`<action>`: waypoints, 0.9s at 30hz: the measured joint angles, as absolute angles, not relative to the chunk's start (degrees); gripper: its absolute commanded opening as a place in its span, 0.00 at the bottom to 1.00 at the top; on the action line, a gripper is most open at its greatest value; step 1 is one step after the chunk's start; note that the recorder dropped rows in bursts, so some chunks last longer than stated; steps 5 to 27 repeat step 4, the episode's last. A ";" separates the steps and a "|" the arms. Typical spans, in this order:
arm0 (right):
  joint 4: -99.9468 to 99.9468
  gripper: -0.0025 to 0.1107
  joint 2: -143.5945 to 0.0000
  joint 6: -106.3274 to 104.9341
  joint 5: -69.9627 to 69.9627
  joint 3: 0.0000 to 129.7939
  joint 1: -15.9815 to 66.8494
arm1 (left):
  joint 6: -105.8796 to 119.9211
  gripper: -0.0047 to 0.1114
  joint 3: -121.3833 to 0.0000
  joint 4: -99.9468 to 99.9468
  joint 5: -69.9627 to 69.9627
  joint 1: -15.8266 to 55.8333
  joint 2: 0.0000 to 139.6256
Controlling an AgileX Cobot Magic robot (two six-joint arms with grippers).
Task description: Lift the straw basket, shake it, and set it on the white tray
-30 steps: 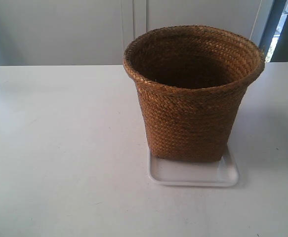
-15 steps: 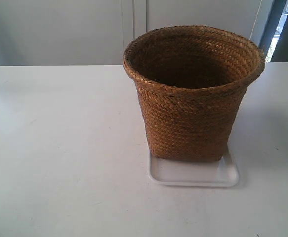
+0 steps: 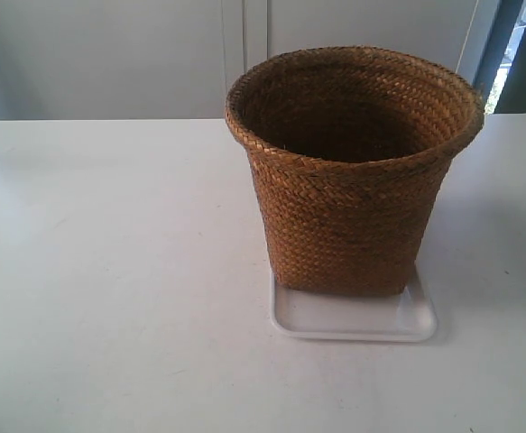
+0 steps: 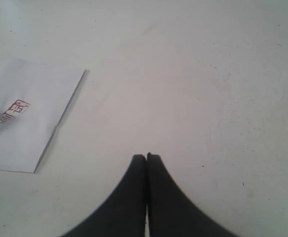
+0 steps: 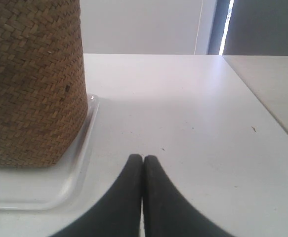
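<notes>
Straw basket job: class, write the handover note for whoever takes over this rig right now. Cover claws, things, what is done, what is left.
The left claw is shut and empty, over the table near a sheet of paper.
The right claw is shut and empty, beside the white tray and apart from the straw basket.
The straw basket stands upright on the white tray.
Done: basket placed on tray. Whether it was shaken cannot be told.
Left: apparently nothing.

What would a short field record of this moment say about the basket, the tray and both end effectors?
straw basket: upright, standing on the white tray
white tray: flat on the table, partly uncovered
left end effector: shut, empty, above the table near a paper sheet
right end effector: shut, empty, apart from the basket
</notes>
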State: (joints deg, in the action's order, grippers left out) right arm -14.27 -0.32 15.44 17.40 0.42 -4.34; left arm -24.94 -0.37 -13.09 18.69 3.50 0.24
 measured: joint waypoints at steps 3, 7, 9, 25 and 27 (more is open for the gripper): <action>-14.27 0.02 -0.32 15.44 17.40 0.42 -4.34 | -24.94 0.04 -0.37 -13.09 18.69 3.50 0.24; -14.27 0.02 -0.32 15.44 17.40 0.42 -4.34 | -24.94 0.04 -0.37 -13.09 18.69 3.50 0.24; -14.27 0.02 -0.32 15.44 17.40 0.42 -4.34 | -24.94 0.04 -0.37 -13.09 18.69 3.50 0.24; -14.27 0.02 -0.32 15.44 17.40 0.42 -4.34 | -24.94 0.04 -0.37 -13.09 18.69 3.50 0.24; -14.27 0.02 -0.32 15.44 17.40 0.42 -4.34 | -24.94 0.04 -0.37 -13.09 18.69 3.50 0.24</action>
